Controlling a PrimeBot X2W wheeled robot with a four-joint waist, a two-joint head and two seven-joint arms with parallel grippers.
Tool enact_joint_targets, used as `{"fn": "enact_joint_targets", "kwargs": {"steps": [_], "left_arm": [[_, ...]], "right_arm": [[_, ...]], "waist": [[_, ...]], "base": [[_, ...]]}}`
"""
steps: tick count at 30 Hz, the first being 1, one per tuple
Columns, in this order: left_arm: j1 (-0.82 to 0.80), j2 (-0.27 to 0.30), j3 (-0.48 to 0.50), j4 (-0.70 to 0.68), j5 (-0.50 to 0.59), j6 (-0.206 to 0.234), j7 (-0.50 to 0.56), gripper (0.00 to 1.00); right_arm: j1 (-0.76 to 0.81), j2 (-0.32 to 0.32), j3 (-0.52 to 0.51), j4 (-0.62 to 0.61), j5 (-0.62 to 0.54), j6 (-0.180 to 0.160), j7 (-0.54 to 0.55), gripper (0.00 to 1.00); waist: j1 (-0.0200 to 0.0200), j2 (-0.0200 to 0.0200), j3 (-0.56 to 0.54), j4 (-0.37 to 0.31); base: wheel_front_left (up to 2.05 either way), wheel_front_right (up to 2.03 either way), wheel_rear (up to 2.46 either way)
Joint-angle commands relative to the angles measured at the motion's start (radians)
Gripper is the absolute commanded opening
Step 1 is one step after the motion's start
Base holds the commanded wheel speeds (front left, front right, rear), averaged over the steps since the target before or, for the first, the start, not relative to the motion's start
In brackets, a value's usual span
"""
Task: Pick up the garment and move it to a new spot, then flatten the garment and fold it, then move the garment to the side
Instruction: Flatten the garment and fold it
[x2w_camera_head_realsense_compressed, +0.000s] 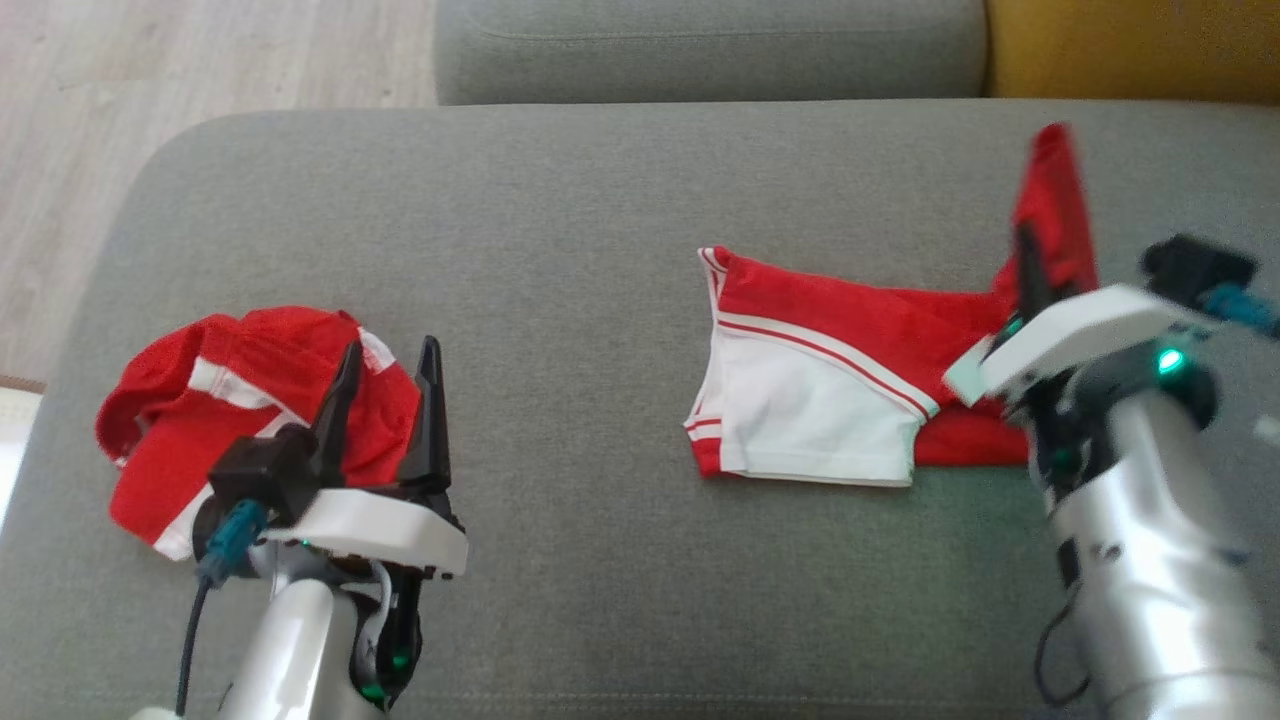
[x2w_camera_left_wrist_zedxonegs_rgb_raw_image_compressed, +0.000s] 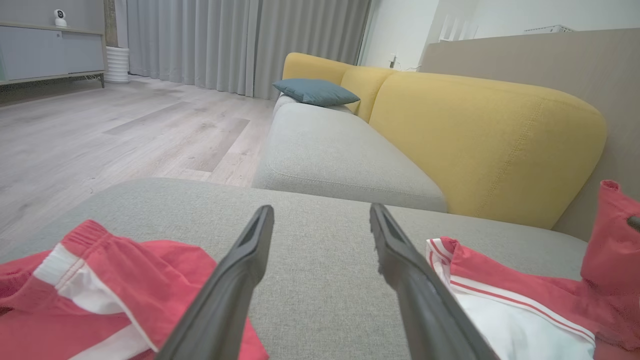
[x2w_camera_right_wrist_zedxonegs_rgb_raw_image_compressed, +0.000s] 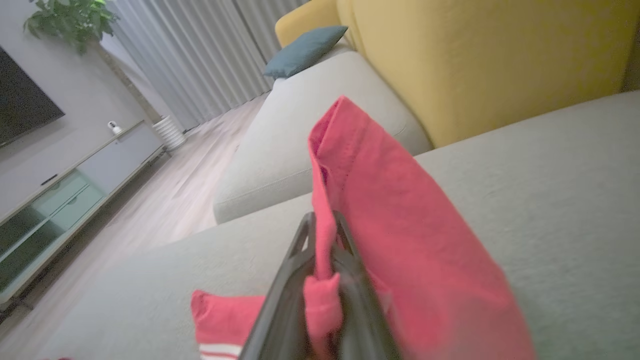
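A wood floor is seen beyond the grey sofa seat (yellow backrest, blue pillow behind). The garment is laid at the seat's right, one end pinched up by the jaws of the right gripper; the jaws of the left gripper are spread near crumpled red shorts

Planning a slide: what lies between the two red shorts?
Bare grey cushion, in the head view, from crumpled shorts to held shorts; the left gripper hovers by the crumpled pair.

A grey seat cushion spread wide before a yellow backrest, a teal pillow lay on the farther seat, and beyond it pale wood floor ran to grey curtains and a low cabinet.
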Motion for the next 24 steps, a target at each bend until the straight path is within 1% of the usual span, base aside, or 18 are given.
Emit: {"fn": "enact_joint_targets", "kwargs": {"steps": [1,5,8,9,10,18,24], "left_arm": [[-0.018,0.01,0.021,-0.033,-0.008,0.0,-0.006,1.0],[-0.012,0.01,0.014,-0.032,-0.008,0.001,-0.006,1.0],[-0.011,0.01,0.004,-0.029,-0.01,0.001,-0.006,1.0],[-0.012,0.01,0.0,-0.028,-0.012,0.001,-0.006,1.0],[-0.012,0.01,0.0,-0.028,-0.012,0.001,-0.006,1.0],[-0.017,0.01,-0.023,-0.022,-0.021,0.009,-0.006,1.0],[-0.018,0.01,-0.03,-0.019,-0.026,0.012,-0.006,1.0]], "right_arm": [[-0.009,0.01,0.064,-0.046,0.035,-0.001,-0.002,0.0],[0.023,0.01,0.189,-0.058,0.138,-0.001,-0.029,0.0],[0.031,0.01,0.277,-0.041,0.207,-0.001,-0.064,0.0],[0.03,0.01,0.303,-0.029,0.228,-0.001,-0.077,0.0],[0.03,0.01,0.303,-0.029,0.228,-0.001,-0.077,0.0],[0.006,0.01,0.487,0.11,0.366,-0.001,-0.17,0.0],[-0.029,0.01,0.58,0.206,0.442,-0.001,-0.224,0.0]], "waist": [[0.0,-0.0001,-0.005,0.012],[0.0,-0.0001,-0.006,0.035],[0.0,-0.0001,-0.001,0.056],[0.0,-0.0001,0.001,0.064],[0.0,-0.0001,0.001,0.064],[0.0,-0.0001,0.017,0.126],[0.0,-0.0001,0.029,0.15]], "base": [[0.0,0.0,0.0],[0.0,0.0,0.0],[0.0,0.0,0.0],[0.0,0.0,0.0],[0.0,0.0,0.0],[0.0,0.0,0.0],[0.0,0.0,0.0]]}}
